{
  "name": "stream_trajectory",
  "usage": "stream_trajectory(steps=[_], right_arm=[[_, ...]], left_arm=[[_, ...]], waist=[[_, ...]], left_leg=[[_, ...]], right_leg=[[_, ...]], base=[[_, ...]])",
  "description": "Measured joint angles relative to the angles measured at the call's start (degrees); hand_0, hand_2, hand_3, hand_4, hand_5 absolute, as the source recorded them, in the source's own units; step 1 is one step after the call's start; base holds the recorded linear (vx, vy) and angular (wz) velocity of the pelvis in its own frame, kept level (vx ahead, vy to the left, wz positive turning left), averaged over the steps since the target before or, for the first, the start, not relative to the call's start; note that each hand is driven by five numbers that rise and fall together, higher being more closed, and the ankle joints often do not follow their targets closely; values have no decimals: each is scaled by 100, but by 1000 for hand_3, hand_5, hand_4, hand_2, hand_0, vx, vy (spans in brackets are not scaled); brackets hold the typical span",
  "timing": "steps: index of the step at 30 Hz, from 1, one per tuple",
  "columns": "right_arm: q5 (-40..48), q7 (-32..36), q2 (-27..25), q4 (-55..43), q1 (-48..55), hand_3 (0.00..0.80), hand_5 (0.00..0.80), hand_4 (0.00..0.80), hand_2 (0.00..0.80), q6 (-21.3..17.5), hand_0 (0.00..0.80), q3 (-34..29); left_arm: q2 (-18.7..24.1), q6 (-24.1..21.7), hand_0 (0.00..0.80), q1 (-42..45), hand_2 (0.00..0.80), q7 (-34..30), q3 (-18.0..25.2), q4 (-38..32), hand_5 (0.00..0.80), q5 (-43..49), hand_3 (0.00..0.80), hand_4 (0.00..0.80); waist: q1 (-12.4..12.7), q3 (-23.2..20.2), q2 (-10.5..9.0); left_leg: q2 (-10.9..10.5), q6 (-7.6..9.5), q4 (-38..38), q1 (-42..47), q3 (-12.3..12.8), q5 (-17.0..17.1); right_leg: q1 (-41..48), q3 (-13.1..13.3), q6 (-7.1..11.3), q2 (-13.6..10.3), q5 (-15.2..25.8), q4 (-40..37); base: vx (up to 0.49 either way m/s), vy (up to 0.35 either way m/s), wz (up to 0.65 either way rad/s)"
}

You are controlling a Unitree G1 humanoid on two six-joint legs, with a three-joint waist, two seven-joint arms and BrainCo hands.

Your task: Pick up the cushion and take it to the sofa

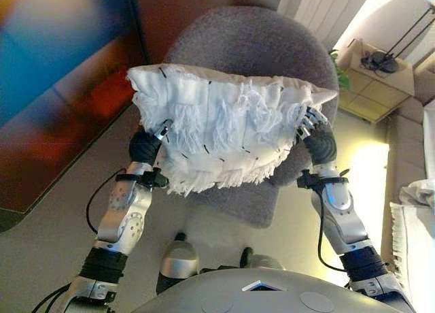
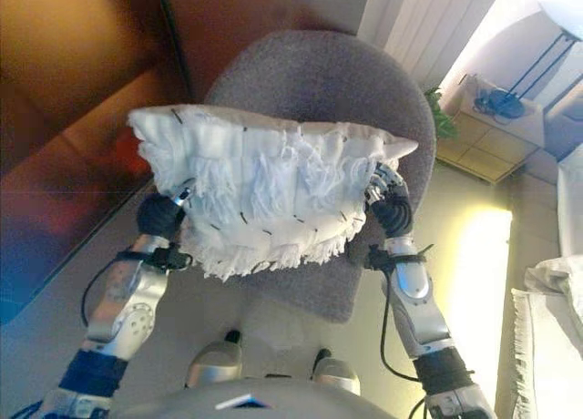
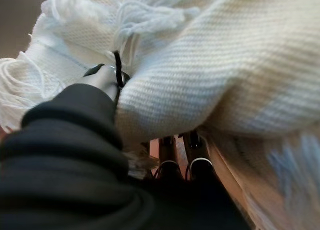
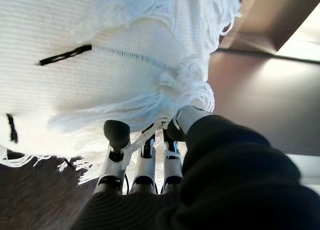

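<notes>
A white knitted cushion [image 1: 224, 129] with fringes and short black stitches hangs in the air between my two hands, above the seat of a grey round-backed armchair [image 1: 251, 41]. My left hand [image 1: 162, 131] grips its left lower edge; in the left wrist view the thumb [image 3: 102, 79] presses into the knit [image 3: 225, 65] while the fingers [image 3: 170, 157] run underneath. My right hand [image 1: 309, 122] holds the right corner; in the right wrist view its fingers [image 4: 145, 165] reach under the fringe [image 4: 100, 65] with the thumb beside them.
The armchair stands right in front of me. A large TV screen [image 1: 61, 122] runs along the left. At the back right stands a light wooden side table [image 1: 377, 81] with a green plant [image 1: 340, 75] beside it. A white fringed throw [image 1: 411, 218] lies at the right edge.
</notes>
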Motion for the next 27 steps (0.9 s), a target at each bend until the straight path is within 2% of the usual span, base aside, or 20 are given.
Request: stream_trajectory(steps=[6, 9, 12, 17, 22, 27], right_arm=[[62, -357, 92, 366, -110, 800, 800, 800, 800, 293, 800, 70], [60, -462, 285, 662, -225, 800, 800, 800, 800, 476, 800, 169], [58, -476, 370, 885, -229, 800, 800, 800, 800, 618, 800, 286], [76, -462, 465, 1370, -198, 800, 800, 800, 800, 737, 800, 319], [145, -363, 490, 1794, -168, 800, 800, 800, 800, 830, 800, 346], [414, -236, 733, 2223, 60, 800, 800, 800, 800, 867, 800, 400]], left_arm=[[-196, 262, 800, -369, 800, 4, -188, 667, 800, 364, 800, 800], [-246, 286, 800, -543, 800, 39, -252, 1124, 800, 457, 800, 800], [-332, 286, 800, -603, 800, 143, -258, 1483, 800, 459, 800, 800], [-585, 411, 800, -607, 800, 336, -299, 1791, 800, 461, 800, 800], [-699, 610, 800, -558, 800, 442, -358, 2082, 800, 678, 800, 800], [-685, 861, 800, -421, 800, 437, -352, 2480, 800, 924, 800, 800]], waist=[[-125, -223, 117], [-242, -257, 170], [-345, -321, 238], [-360, -401, 303], [-335, -475, 220], [-299, -787, -24]], left_leg=[[11, -37, -257, 175, 46, 205], [41, -31, -525, 466, 295, 319], [46, -35, -688, 707, 338, 346], [80, -58, -795, 1078, 521, 354], [170, -115, -799, 1344, 561, 313], [277, -155, -825, 1538, 572, 244]], right_leg=[[50, 21, -18, 5, 72, -79], [251, 56, -12, 6, 73, -174], [435, 76, -1, 8, 75, -264], [734, 134, 5, 37, 72, -320], [1000, 166, -16, 91, 51, -319], [1191, 171, -25, 157, -64, -313]], base=[[158, -23, 3], [176, 1, 3], [269, -22, -10], [265, -52, -8], [292, -99, -4], [255, -85, -1]])
